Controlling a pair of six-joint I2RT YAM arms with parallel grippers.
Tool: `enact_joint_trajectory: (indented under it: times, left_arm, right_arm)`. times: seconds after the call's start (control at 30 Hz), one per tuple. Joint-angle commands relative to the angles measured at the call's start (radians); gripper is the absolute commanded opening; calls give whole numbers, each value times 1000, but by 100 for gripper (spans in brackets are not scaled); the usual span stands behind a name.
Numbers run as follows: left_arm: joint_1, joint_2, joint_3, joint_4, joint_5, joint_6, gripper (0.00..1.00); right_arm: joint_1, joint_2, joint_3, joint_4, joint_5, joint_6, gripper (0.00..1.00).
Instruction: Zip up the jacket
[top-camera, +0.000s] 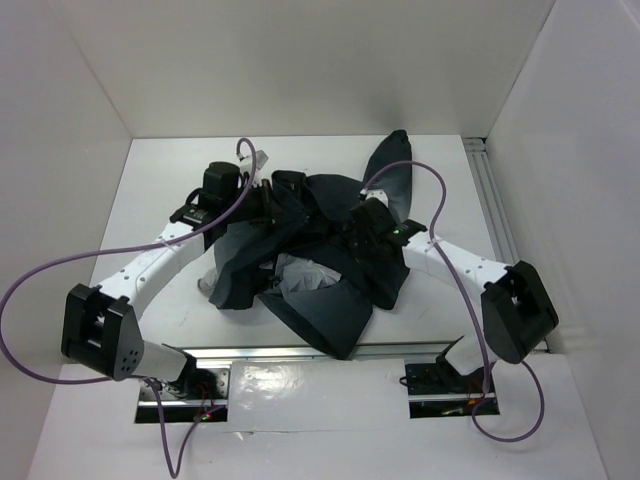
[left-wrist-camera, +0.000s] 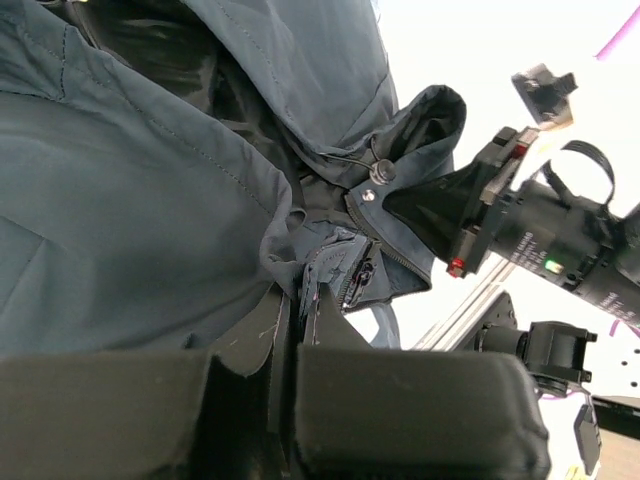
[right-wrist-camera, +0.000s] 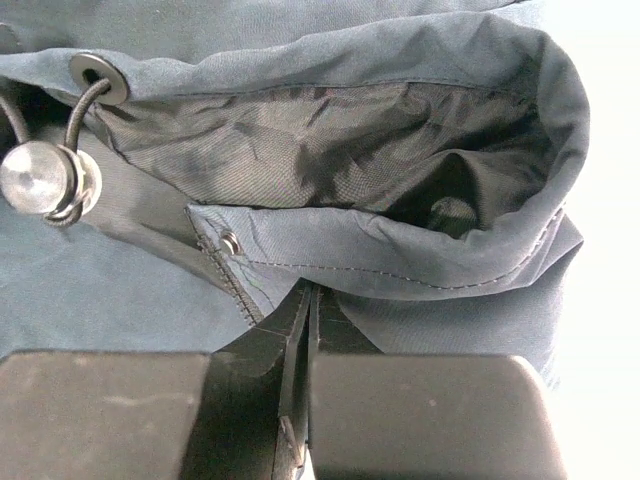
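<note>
The jacket (top-camera: 330, 290) lies crumpled in the middle of the tabletop (top-camera: 150, 200), one part reaching toward the far right corner. The left gripper (left-wrist-camera: 298, 318) pinches a fold beside the zipper (left-wrist-camera: 360, 280). The right gripper (right-wrist-camera: 308, 292) has its jaws pressed together at the hem (right-wrist-camera: 420, 270); whether they trap cloth cannot be told.

1. The white table (top-camera: 150, 200) is glossy along its near edge.
2. A dark jacket (top-camera: 330, 300) lies crumpled across its middle, pale lining showing and one flap reaching toward the far right.
3. A metal rail (top-camera: 497, 205) runs along its right edge.
</note>
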Motion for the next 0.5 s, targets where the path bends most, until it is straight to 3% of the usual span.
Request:
enact_joint_trajectory:
  times: [0.0,0.03,0.17,0.3,0.4,0.47]
  left_arm:
    - [-2,-38,5,25,-18,-8,0]
    - [-2,-48,-4,25,-27,-8,0]
    - [-2,-48,-4,25,-27,-8,0]
    - [-11,-48,-4,25,-27,-8,0]
    - [-11,-48,-4,25,-27,-8,0]
    - [-11,-48,-4,25,-27,-8,0]
  right_arm:
    - [8,-85,35,28,22,-5,0]
    - [8,-100,35,19,13,-5,0]
    - [17,-120,46,-1,66,31,61]
    - [17,-21,81,0,88,117,82]
    - [17,35,92,31,88,143,83]
    - [17,88,116,22,137,171,78]
